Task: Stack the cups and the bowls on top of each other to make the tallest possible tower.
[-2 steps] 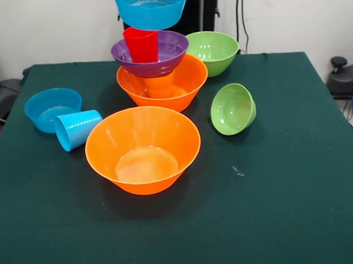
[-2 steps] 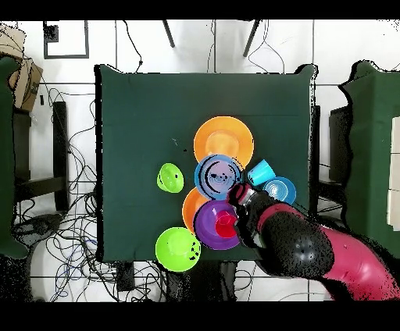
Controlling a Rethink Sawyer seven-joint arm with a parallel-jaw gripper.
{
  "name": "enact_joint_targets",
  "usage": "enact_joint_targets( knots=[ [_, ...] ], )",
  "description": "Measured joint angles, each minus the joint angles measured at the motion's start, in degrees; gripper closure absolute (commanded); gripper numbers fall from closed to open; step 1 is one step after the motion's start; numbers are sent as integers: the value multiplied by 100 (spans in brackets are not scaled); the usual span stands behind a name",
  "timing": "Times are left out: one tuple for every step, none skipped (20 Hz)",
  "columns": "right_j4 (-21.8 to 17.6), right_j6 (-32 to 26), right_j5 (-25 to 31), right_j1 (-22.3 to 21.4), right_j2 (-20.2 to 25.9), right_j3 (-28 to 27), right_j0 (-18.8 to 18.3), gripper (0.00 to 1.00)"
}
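The tower [image 1: 156,68] is standing behind the loose large orange bowl [image 1: 143,149]: orange bowl [image 1: 162,84], orange cup [image 1: 160,87], purple bowl [image 1: 151,55], red cup [image 1: 141,45], with a small blue bowl [image 1: 151,7] held in the air in front of the tower. Remaining around that loose bowl, by my judgement: large green bowl [image 1: 212,51], tilted small green bowl [image 1: 233,109], another small blue bowl [image 1: 53,109], tipped light blue cup [image 1: 76,129]. Only the overhead view is showing the arm [image 2: 312,250] reaching in; the fingers are holding the raised blue bowl.
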Motion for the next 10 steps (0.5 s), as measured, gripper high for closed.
enact_joint_targets(
  knots=[
    [0,0,0,1,0,0,-8,100],
    [0,0,0,2,0,0,-10,100],
    [0,0,0,2,0,0,-11,100],
    [1,0,0,15,1,0,-12,100],
    [0,0,0,28,1,0,-12,100],
    [1,0,-1,34,1,0,-12,100],
    [0,0,0,62,1,0,-13,100],
    [0,0,0,70,1,0,-14,100],
    [0,0,0,79,1,0,-16,100],
    [0,0,0,88,1,0,-17,100]
  ],
)
